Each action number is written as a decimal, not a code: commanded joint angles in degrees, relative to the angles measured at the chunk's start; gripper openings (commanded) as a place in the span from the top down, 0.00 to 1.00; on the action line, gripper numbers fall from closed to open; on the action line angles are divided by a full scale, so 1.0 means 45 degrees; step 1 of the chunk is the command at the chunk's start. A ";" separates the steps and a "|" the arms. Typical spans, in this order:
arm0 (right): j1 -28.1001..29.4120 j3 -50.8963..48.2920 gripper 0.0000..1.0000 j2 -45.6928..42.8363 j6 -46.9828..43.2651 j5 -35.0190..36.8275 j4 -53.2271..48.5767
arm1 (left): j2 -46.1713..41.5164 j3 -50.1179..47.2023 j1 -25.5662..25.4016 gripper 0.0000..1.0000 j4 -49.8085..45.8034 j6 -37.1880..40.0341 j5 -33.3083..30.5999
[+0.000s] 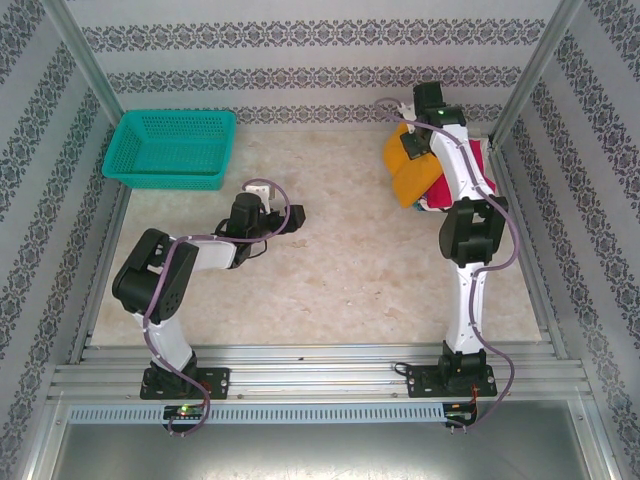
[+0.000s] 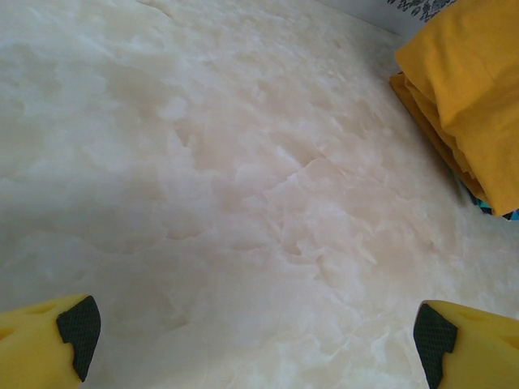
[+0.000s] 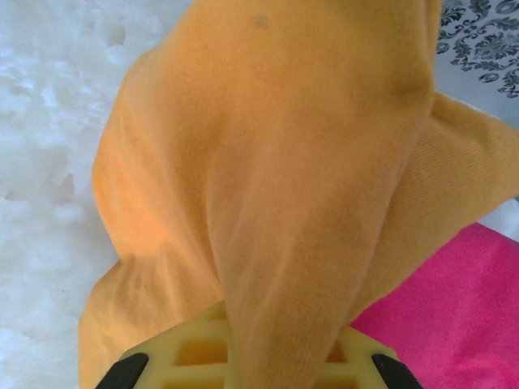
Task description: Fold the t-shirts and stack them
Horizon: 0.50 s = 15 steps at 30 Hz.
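Pale walls (image 1: 320, 60) banded with a dark floral pattern close in the far, left and right sides. The table (image 1: 340, 290) has a cream, marble-like top under soft, even light. A slanted metal post (image 1: 85, 60) rises at the far left, and grooved metal rails (image 1: 320, 365) cross the near edge.

Table (image 1: 350, 275) middle open; basket (image 1: 170, 180) and t-shirts (image 1: 405, 175) occupy far corners.
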 commanded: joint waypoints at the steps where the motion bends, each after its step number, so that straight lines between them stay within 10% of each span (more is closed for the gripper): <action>1: -0.0234 0.0531 1.00 -0.1210 0.0010 -0.0270 -0.0114 | 0.0250 0.0110 -0.0146 0.00 0.0663 0.0024 0.0316; 15: -0.0988 0.0949 1.00 -0.2331 0.0877 -0.2721 -0.0404 | 0.0658 0.0243 -0.0136 0.00 0.1112 -0.0094 0.0562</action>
